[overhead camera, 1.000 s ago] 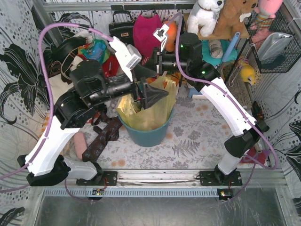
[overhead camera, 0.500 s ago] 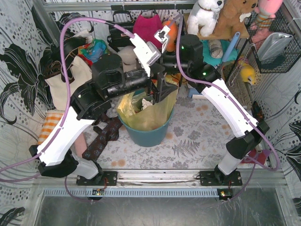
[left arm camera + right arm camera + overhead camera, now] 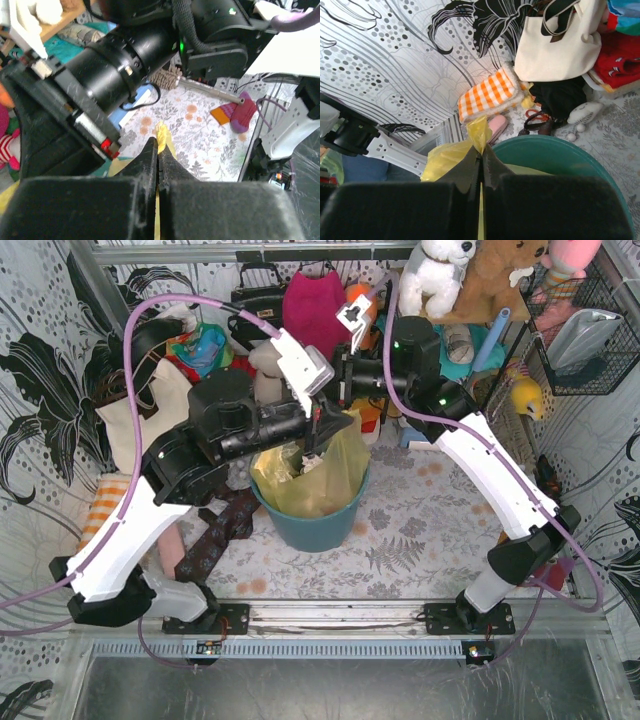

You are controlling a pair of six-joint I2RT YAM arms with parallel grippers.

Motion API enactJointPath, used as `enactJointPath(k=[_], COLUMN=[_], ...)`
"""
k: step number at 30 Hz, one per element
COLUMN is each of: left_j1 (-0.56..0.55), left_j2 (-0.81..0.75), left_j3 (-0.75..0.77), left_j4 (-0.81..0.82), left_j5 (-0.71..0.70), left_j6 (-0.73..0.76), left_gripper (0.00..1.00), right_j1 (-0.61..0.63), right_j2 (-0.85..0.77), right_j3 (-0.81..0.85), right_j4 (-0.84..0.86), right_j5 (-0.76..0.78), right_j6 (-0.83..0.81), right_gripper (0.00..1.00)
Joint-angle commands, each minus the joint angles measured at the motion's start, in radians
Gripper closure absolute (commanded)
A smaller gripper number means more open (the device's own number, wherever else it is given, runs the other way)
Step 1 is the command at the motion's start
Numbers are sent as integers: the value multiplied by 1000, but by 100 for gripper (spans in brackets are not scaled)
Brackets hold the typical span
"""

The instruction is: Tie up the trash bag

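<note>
The trash bag, thin yellow plastic with white paper showing at its mouth, lines the teal bin at mid-table. My left gripper reaches in from the left and is shut on a pinched strip of the bag's rim. My right gripper comes from the right at the bag's far edge, shut on another bunch of yellow plastic. In the right wrist view the bin's rim lies just beyond the fingertips. The two grippers sit close together above the bag's mouth.
A cream tote bag leans at the left, an orange checked cloth below it. Handbags and plush toys crowd the back. A wire basket hangs at the right. Dark cloth lies left of the bin.
My left gripper, wide open a second ago, swung to the right over the bag and closed on its rim. The right gripper stayed shut on the bag and shifted slightly right.
</note>
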Motion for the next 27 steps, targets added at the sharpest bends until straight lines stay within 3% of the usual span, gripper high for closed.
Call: enactJointPath(k=[1,10,17,27], left_j1=[-4,-2,-2,3], left_j2=[-77,-284,-340,-331], left_j3=[-102,-368,-458,-477], left_j4=[87,216,280,372], left_j5=[-52,-172,-270,-271], left_j6=[-3,-34,-28,15], left_gripper=[100,100,100,100], right_j1=[5,6,48,110], right_j2=[-77,-183,-239,-323], right_j3=[-60,-256,-400,-489], right_j4=[66,273,420,453], right_j5=[84,188,245,412], right_j6=[30,208,330,357], right_gripper=[100,100,100,100])
